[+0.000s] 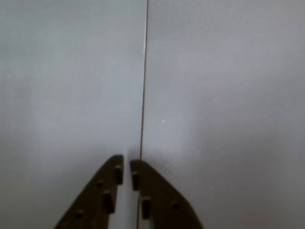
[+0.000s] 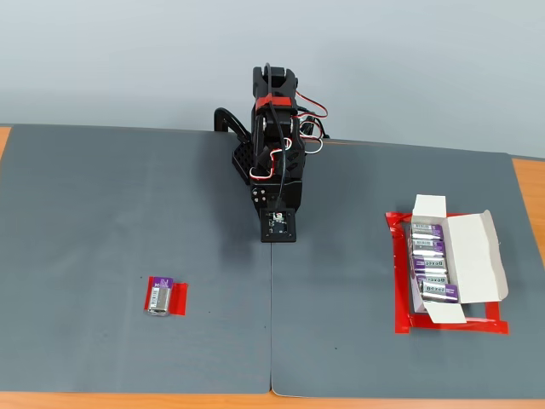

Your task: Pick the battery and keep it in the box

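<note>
The task has not properly begun; the arm (image 2: pixel 274 145) sits folded at the far middle of the counter (image 2: pixel 128 213), and the hand (image 1: pixel 127 168) carries nothing; its two dark fingers (image 1: pixel 107 191) stand nearly together in the wrist view, only a thin slit between the tips, so I judge it all but closed and empty.

The battery (image 2: pixel 159 297) lies on its side on a small red tape patch (image 2: pixel 176 296) toward the near left of the fixed view, well apart from the arm; the box (image 2: pixel 444 268) stands open toward the right, inside a red tape outline (image 2: pixel 400 319), its flaps spread and several purple-labelled cells (image 2: pixel 430 264) already lying in a row within.

The step in hand, as I read it, is the reach toward the battery; the next move calls for the arm to swing to the left of the fixed view, spread the fingers wider than the cell, and come down across its round body rather than along its length.

The fixed view alone shows battery, box and the whole layout; the wrist view shows none of these, only grey mat and the seam (image 1: pixel 143 86) between the two mats running up from the fingertips; yet it alone shows how close the fingers stand, which the fixed view leaves too small to judge.
</note>
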`<state>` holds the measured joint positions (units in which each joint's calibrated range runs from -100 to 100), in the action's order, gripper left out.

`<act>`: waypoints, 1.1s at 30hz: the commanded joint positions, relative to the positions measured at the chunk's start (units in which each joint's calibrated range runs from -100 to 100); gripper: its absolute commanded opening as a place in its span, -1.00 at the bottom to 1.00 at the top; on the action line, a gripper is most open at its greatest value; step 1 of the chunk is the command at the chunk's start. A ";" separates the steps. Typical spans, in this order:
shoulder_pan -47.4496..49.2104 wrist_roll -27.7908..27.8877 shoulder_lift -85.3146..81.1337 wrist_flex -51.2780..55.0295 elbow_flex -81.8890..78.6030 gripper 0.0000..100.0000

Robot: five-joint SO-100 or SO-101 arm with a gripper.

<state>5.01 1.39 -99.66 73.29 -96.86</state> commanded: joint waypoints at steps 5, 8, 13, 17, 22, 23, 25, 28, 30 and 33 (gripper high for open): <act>-0.20 -0.01 0.25 0.15 3.82 -0.97; -0.20 -0.01 0.25 0.15 3.82 -0.97; -0.20 -0.01 0.25 0.15 3.82 -0.97; -0.20 -0.01 0.25 0.15 3.82 -0.97; -0.20 -0.01 0.34 0.15 4.00 -0.97; -0.20 -0.01 0.42 0.15 4.18 -0.97; 0.25 -0.01 0.42 0.41 4.27 -0.97; 0.25 -0.01 0.93 0.41 4.36 -0.97; 0.32 -0.17 2.80 -0.11 4.73 -0.97; 0.10 -0.06 7.38 -2.28 6.45 -0.97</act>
<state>5.01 1.25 -96.69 72.94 -95.42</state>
